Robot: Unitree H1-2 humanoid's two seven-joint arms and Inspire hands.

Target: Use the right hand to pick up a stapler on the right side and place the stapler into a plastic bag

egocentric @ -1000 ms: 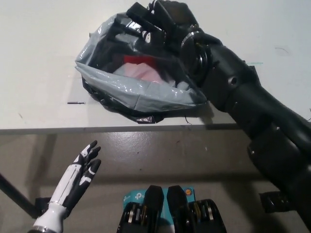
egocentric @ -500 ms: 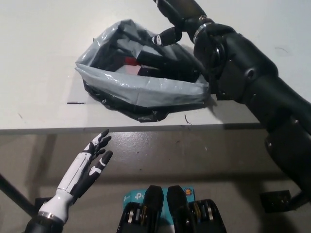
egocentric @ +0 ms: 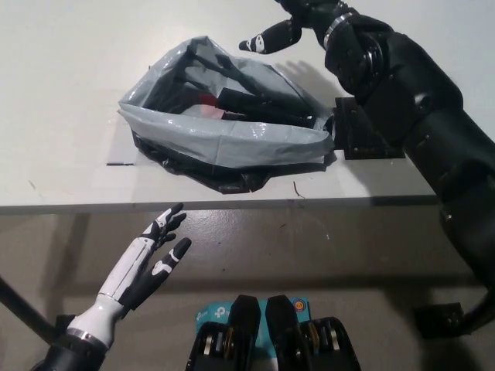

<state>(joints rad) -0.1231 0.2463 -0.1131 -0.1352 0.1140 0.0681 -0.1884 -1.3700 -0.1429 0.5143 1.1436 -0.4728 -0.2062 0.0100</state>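
Black stapler (egocentric: 241, 99), apparently, below robot hand (egocentric: 296, 19)

Bag rim close under the right hand (egocentric: 300, 15), bare table beside it.
Just below its fingertips (egocentric: 259, 43) the plastic bag's (egocentric: 224, 139) raised grey rim blocks the way down; left of the fingertips the table (egocentric: 69, 69) lies bare. The left hand's (egocentric: 151, 263) spread fingers have open air around them, with the table's edge just above.
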